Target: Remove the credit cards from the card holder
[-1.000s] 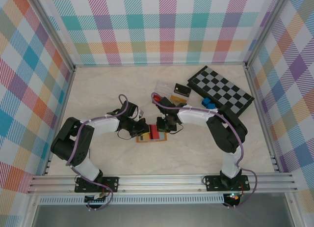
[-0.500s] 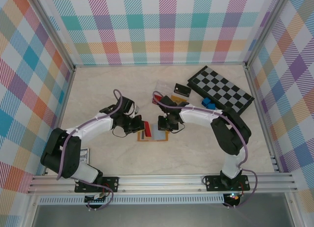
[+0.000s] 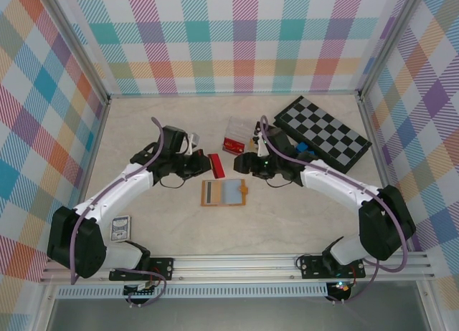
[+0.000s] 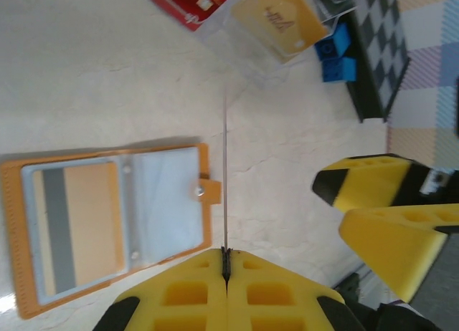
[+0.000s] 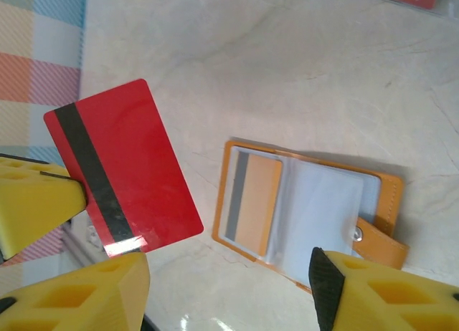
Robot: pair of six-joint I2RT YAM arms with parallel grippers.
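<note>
Tabletop of pale marbled stone pattern [image 3: 287,223] carries a tan-orange leather-like folding wallet [image 3: 224,193], lying open and flat near the middle, between the two arms and a little nearer the camera than their grippers. Its inside faces up, showing two clear pockets over grey-blue lining. A small clasp tab [image 5: 380,241] with a metal snap sticks out from its right edge. An orange-yellow card [image 5: 257,205], a thin plastic rectangle with a grey stripe, sits in the left pocket. A red card [image 5: 122,166], thin plastic with a black stripe along one long side, is out of the wallet, just beyond its far left corner.

Both arms stretch forward from the near edge and bend inward, so that their wrists point at each other across the centre. The left gripper [image 3: 204,163] has its yellow fingers pressed together on the striped long side of the red card. The right gripper [image 3: 242,161], just beside the free long side of that card, has its jaws standing well apart.
</note>
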